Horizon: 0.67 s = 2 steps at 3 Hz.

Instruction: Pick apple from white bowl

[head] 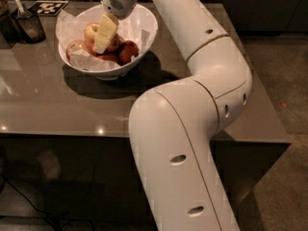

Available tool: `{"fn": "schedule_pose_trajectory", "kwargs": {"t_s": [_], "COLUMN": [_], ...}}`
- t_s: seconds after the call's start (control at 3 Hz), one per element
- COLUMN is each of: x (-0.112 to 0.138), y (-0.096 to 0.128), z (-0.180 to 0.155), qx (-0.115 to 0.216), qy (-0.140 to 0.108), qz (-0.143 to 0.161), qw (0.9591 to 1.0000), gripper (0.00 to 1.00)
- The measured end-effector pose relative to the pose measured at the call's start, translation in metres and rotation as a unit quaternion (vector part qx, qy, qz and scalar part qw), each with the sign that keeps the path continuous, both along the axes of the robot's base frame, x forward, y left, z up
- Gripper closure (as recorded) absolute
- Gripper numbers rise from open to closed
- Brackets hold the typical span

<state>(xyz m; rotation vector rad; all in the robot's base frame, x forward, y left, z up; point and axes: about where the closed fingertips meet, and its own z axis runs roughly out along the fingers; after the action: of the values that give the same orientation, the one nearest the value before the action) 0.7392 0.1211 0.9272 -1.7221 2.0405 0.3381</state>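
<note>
gripper point(102, 41) is hanging inside the white bowl point(144, 20), reaching down from the bowl's far rim onto the fruit pile. i can't tell how wide it is standing or whether it is gripping anything.

the apple point(90, 32), the big golden one, is sitting near the bowl's middle toward its far-left side. it looks to be touching the gripper and is partly hiding behind it.

risks i'm seeing:
- the apple is crowding against a darker red apple point(128, 52) on the bowl's right side and a reddish apple point(74, 48) on its left side, so the gripper could be wedging on a neighbour or catching two at once.
- the skin is round and glossy, so an off-centre pinch is probably squirting it out.
- crumpled paper point(86, 61) is lining the bowl and could be getting pinched and lifting with the fruit.
- pressing down hard is risking sliding the bowl on the table point(57, 105).

around:
- a dark container point(29, 27) with a utensil is standing left of the bowl.
- a black-and-white marker tag point(48, 6) is lying beyond the bowl, also left.
- the arm point(192, 129) is sweeping round the bowl's right side, crowding that approach.
</note>
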Motion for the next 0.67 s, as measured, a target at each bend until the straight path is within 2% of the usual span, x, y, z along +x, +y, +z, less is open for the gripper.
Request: {"fn": "schedule_pose_trajectory", "kwargs": {"t_s": [0.33, 0.67], "x": [0.0020, 0.0051], "y": [-0.0046, -0.0003], "z": [-0.0092, -0.0108], "qx": [0.006, 0.009], "qy": [0.007, 0.003], "qz": [-0.003, -0.004], "qw": [1.0000, 0.9999], "gripper": [0.00, 0.18]}}
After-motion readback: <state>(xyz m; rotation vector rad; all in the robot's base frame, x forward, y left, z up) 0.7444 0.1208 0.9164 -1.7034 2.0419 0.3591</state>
